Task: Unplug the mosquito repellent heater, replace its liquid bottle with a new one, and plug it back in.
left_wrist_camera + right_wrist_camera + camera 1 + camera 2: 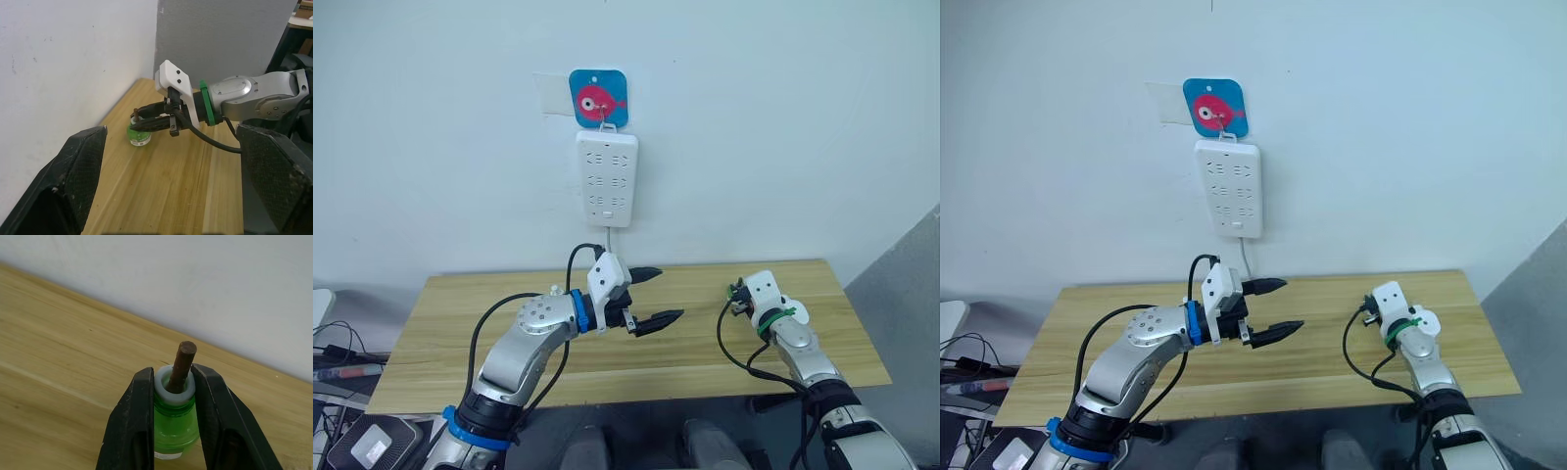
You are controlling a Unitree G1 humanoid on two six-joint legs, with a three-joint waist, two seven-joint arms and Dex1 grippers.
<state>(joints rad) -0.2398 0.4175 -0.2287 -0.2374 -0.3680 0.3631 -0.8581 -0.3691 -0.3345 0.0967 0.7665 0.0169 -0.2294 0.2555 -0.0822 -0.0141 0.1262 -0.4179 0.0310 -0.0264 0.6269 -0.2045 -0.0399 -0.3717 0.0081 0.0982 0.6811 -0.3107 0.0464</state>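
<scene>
My right gripper (172, 371) is shut on the neck of its liquid bottle (175, 423), a small green bottle with a dark wick and no cap. In the left wrist view the bottle (138, 136) stands upright, low at the wooden table (705, 364), close to the wall at the left. My left gripper (668, 293) hangs open and empty above the middle of the table, fingers pointing right toward the right gripper (736, 292). The mosquito repellent heater and the new one are out of view.
A long white power strip (606, 178) hangs on the wall above the table's back edge, under a blue hook plate with a pink fish (598, 98); its cord drops behind the table. Cables and gear lie on the floor at the left (342, 367).
</scene>
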